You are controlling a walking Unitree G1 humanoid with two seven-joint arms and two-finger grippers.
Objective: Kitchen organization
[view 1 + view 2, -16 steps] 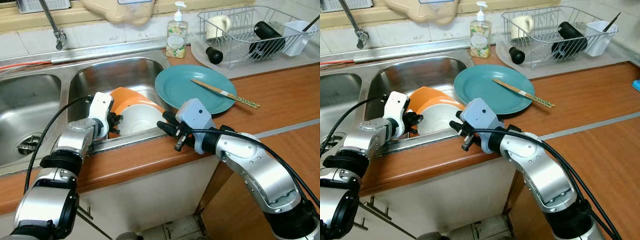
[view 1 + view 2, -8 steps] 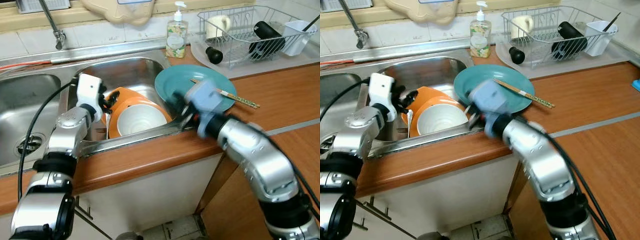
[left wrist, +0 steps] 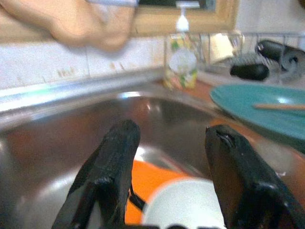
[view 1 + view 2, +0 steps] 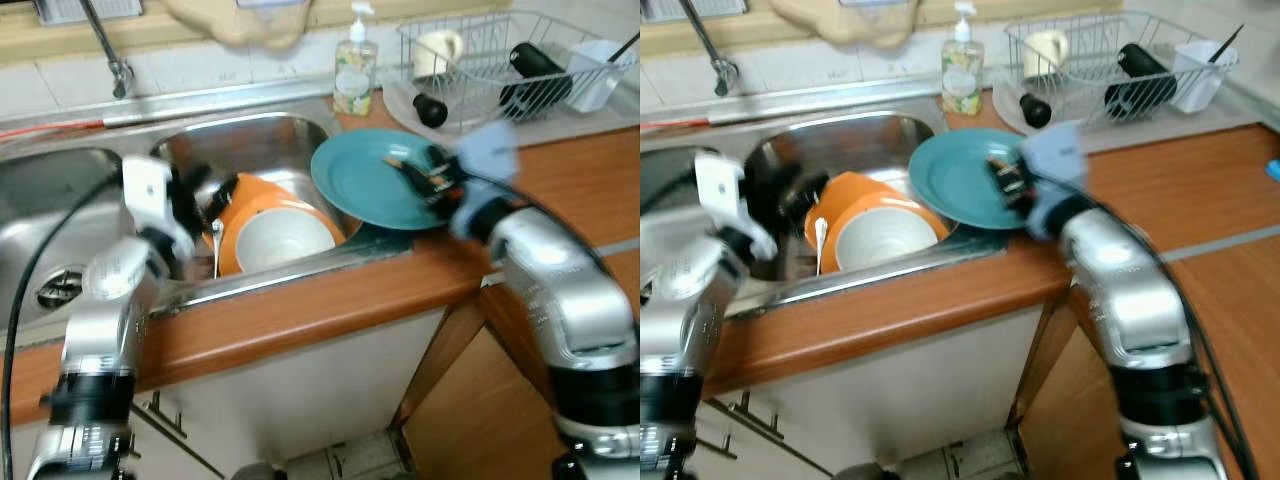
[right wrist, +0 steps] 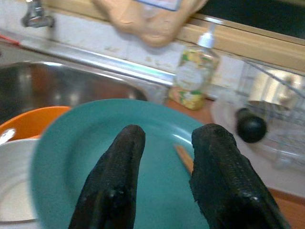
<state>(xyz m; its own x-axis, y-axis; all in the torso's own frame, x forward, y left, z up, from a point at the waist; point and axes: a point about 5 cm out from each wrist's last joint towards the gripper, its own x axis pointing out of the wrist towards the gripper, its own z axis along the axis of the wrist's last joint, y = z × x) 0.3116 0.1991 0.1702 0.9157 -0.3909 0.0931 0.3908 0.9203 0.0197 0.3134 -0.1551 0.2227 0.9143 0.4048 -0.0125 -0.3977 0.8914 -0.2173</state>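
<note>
Right wrist view's showing the open right hand hovering over the teal plate, seemingly lining up on the chopsticks, while the open left hand is hanging over the sink bowls at 9 o'clock.

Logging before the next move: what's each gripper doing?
Left gripper: open, empty, over the steel sink.
Right gripper: open, empty, above the round teal plate.

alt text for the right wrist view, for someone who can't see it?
The right gripper, its two black fingers apart, hovers over a teal plate that carries a wooden chopstick. Behind the plate a soap dispenser stands on the counter beside a wire dish rack; an orange bowl and a white bowl sit in the steel sink.
</note>
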